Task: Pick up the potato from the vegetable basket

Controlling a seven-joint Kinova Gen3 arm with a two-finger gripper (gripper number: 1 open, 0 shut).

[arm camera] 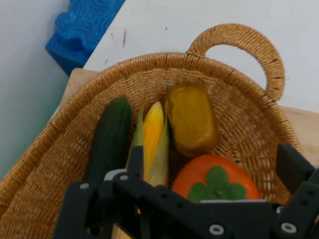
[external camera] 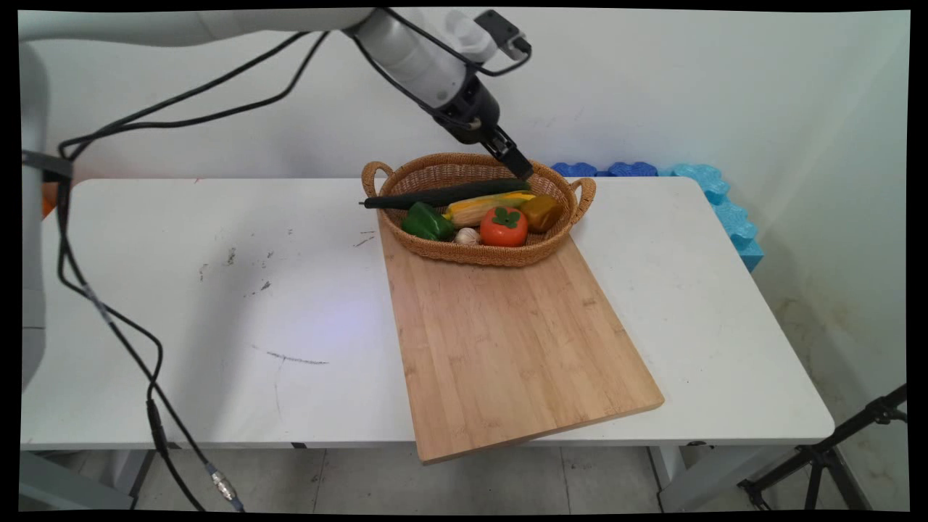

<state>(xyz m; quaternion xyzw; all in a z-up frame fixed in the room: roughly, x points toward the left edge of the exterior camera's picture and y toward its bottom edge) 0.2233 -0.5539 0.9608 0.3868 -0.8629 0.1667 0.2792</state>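
Observation:
A wicker basket (external camera: pixel 435 168) (arm camera: pixel 234 89) stands on the far end of a wooden cutting board (external camera: pixel 507 341). In it lie a long dark cucumber (external camera: pixel 442 194) (arm camera: pixel 109 134), a corn cob (external camera: pixel 482 206) (arm camera: pixel 152 139), a green pepper (external camera: pixel 426 221), a garlic bulb (external camera: pixel 467 235), an orange persimmon (external camera: pixel 503 228) (arm camera: pixel 214 181) and a brownish-yellow piece (external camera: pixel 541 212) (arm camera: pixel 192 119). My gripper (external camera: pixel 519 167) (arm camera: pixel 187 174) hangs open just above the basket's far right side, over the cucumber's right end and the corn. Nothing is between its fingers.
The cucumber's stem end sticks out over the basket's left rim. The board's near corner overhangs the table's front edge (external camera: pixel 435 435). Blue foam pieces (external camera: pixel 714 196) (arm camera: pixel 82 30) lie along the wall behind and right of the table. Black cables (external camera: pixel 109 319) hang at the left.

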